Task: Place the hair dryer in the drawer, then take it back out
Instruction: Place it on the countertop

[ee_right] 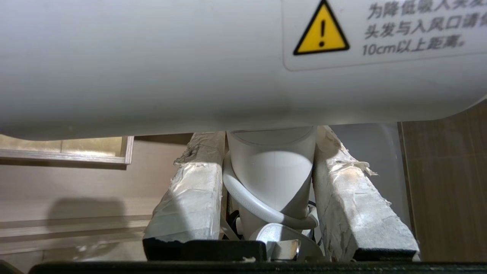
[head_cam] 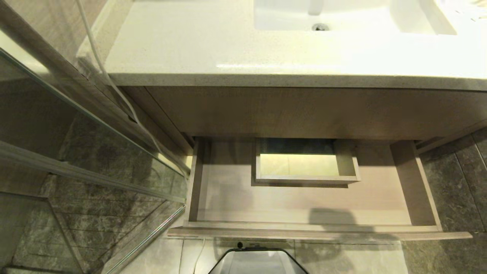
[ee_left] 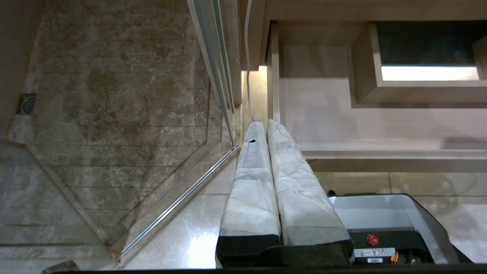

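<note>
The countertop with its sink juts over the cabinet, and below it the drawer stands pulled out, its floor bare around the boxed cutout at the back. A glass shower partition borders the drawer's left edge. Only the right wrist view shows the hair dryer: the right gripper clamps its handle between taped fingers, in front of the drawer. In the left wrist view, the left gripper hangs clenched and empty, near the drawer's front left corner.
</note>
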You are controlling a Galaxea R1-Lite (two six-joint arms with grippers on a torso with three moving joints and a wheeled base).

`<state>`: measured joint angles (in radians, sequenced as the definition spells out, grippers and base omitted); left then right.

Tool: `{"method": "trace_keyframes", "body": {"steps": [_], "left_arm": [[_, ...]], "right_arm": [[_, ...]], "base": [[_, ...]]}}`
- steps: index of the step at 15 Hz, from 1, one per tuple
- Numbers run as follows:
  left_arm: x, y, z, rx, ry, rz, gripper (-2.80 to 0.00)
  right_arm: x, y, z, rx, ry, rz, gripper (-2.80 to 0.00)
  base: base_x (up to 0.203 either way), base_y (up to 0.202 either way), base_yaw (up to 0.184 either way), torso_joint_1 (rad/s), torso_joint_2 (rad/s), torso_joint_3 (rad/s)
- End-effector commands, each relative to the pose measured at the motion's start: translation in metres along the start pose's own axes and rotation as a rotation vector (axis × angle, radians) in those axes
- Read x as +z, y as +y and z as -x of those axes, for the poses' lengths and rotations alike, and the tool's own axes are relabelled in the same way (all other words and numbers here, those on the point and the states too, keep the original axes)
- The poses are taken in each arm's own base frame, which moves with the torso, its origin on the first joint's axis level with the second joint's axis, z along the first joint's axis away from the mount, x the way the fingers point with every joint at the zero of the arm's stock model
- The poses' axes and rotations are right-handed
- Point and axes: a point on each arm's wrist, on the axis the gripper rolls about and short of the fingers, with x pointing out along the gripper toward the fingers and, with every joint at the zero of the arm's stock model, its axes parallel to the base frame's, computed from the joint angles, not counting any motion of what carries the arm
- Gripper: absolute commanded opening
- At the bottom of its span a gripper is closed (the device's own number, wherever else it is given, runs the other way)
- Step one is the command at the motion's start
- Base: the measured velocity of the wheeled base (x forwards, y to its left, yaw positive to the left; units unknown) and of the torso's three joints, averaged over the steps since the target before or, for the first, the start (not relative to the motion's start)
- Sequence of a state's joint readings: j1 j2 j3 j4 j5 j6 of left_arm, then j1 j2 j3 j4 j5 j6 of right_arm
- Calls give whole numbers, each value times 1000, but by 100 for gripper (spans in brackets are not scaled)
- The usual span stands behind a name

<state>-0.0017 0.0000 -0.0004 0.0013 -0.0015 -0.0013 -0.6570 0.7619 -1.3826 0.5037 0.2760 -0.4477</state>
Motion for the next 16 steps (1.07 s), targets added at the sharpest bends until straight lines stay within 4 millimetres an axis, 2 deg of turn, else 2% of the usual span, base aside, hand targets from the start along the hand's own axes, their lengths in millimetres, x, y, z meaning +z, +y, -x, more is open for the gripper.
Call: {"method": "trace_keyframes", "body": {"steps": [1,7,16], "left_arm": [[0,0,0,0,2,0,-280],[0,0,0,0,1,0,-280],[0,0,0,0,1,0,-280]], "right_arm": [[-3,0,-6,13,24,-5,-280],[-4,-4,-17,20,45,-9,-280],[-3,-4,-18,17,35,-5,-280]], "base": [[0,0,0,224,-447,-213],[0,0,0,42,-49,-15],[0,0,0,286,-26,249]]}}
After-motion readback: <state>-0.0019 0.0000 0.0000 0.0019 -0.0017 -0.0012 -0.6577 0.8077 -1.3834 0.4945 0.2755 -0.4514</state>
